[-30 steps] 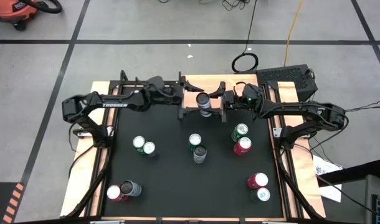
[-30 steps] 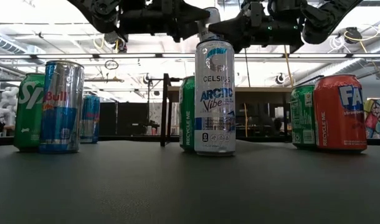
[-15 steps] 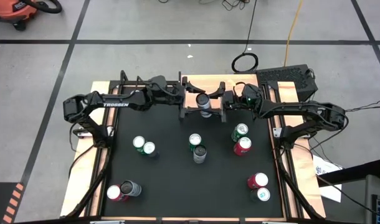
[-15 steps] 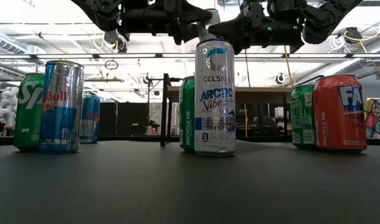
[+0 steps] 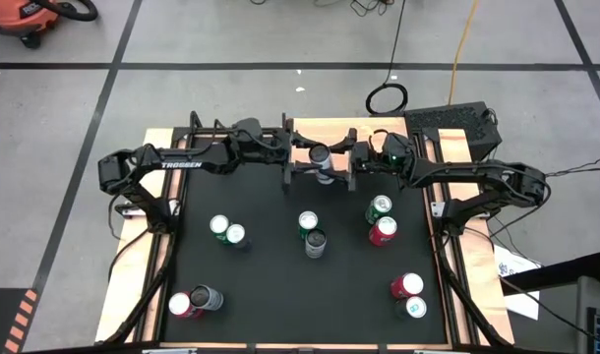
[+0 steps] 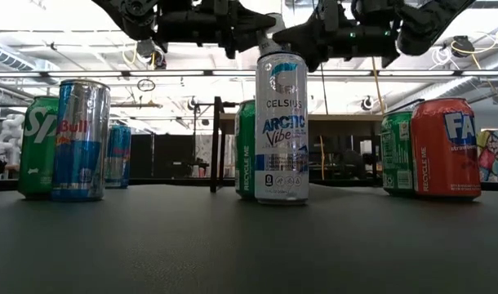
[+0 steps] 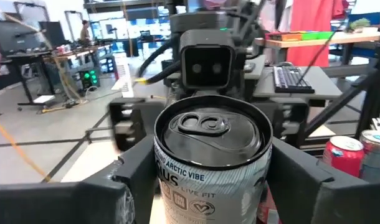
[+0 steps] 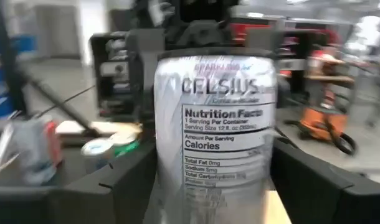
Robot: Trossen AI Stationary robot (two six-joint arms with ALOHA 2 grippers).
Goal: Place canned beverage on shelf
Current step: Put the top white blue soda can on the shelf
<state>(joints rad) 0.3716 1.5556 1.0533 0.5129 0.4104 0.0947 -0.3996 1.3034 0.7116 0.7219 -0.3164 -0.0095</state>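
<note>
A black table (image 5: 270,285) is seen carrying the shelf (image 5: 320,175) at its far edge. In front of the shelf, cans are set in pairs: a green-and-red pair (image 5: 381,219), others nearer.

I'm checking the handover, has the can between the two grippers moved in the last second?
No. In the high view the Celsius can between the left gripper and the right gripper has stayed in the same place.

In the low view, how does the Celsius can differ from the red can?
The Celsius can is taller and slimmer; the red can is shorter and wider. The Celsius can is white and teal, the red can orange-red. Both stand upright on the black table.
</note>
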